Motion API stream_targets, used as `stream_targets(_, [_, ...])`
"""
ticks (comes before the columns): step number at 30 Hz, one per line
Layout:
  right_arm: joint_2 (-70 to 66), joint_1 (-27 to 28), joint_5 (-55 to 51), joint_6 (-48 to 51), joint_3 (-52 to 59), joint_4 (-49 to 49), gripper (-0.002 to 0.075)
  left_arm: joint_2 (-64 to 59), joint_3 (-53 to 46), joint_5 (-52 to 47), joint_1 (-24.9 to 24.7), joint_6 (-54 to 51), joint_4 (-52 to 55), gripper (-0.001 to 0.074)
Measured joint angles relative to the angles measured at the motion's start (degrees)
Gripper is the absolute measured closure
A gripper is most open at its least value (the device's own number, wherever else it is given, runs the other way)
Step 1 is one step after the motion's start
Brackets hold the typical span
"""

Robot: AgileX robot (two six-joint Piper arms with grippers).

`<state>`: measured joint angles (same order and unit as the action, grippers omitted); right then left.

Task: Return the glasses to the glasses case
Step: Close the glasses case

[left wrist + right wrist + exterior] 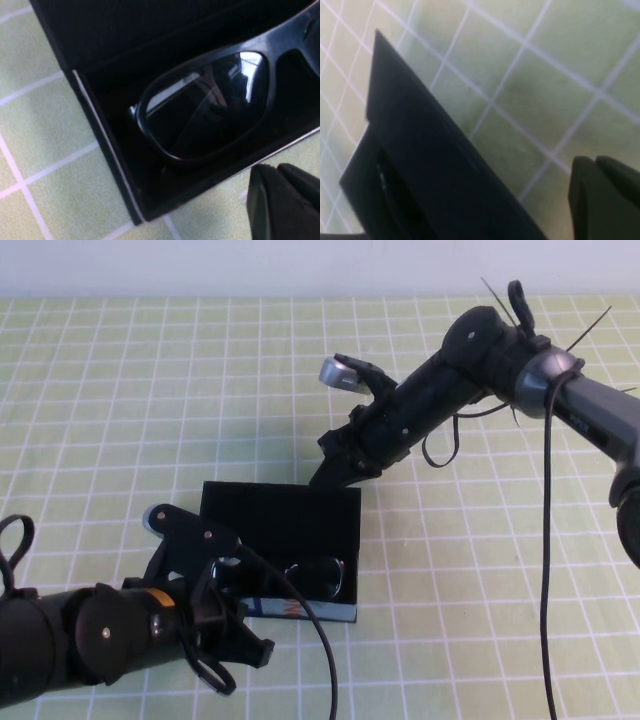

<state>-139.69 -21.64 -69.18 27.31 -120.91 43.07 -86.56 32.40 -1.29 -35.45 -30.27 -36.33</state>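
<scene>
The left gripper [232,635] hovers just beside the near left corner of the glasses case [280,520]; how wide its jaws stand cannot be told. The glasses [210,105] lie inside the open case on the checked surface [150,400]. The right gripper [330,472] sits at the case's far right edge, jaws' state unclear.

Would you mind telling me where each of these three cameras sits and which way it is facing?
High view: raised on the robot's side, angled down at the checked table; both arms show, left gripper at the near edge of the glasses case, right gripper at its far edge.
Left wrist view: on the left arm, looking into the open case at the glasses; a fingertip shows.
Right wrist view: on the right arm, facing the case's raised flap.
All three share the case.
</scene>
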Motion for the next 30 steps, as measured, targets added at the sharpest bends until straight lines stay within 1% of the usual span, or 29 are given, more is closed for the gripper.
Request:
stream_targets(7, [0.10, -1.06, -0.09, -2.10, 0.00, 3.26, 0.0741, 0.00, 0.00, 0.22, 0.00, 0.00, -0.14, 0.0736])
stream_targets(11, [1.31, -2.16, -0.09, -3.01, 0.49, 3.05, 0.0741, 0.00, 0.00, 0.22, 0.00, 0.00, -0.14, 0.0736])
stream_targets(21, [6.87, -6.81, -0.10, -3.01, 8.88, 3.02, 0.0742, 0.00, 0.00, 0.43, 0.00, -1.31, -0.14, 0.0736])
stream_targets(25, [6.87, -7.70, -0.10, -3.01, 9.62, 2.87, 0.0741, 0.12, 0.00, -1.49, 0.00, -10.57, 1.38, 0.0736])
stream_targets(28, [6.87, -8.22, -0.10, -3.01, 9.62, 2.77, 0.0742, 1.83, 0.00, -6.69, 0.00, -20.10, 3.89, 0.0736])
stream_targets(30, [6.87, -8.84, -0.10, -3.01, 9.62, 2.31, 0.0741, 3.75, 0.00, -10.20, 0.00, -23.89, 5.59, 0.0736])
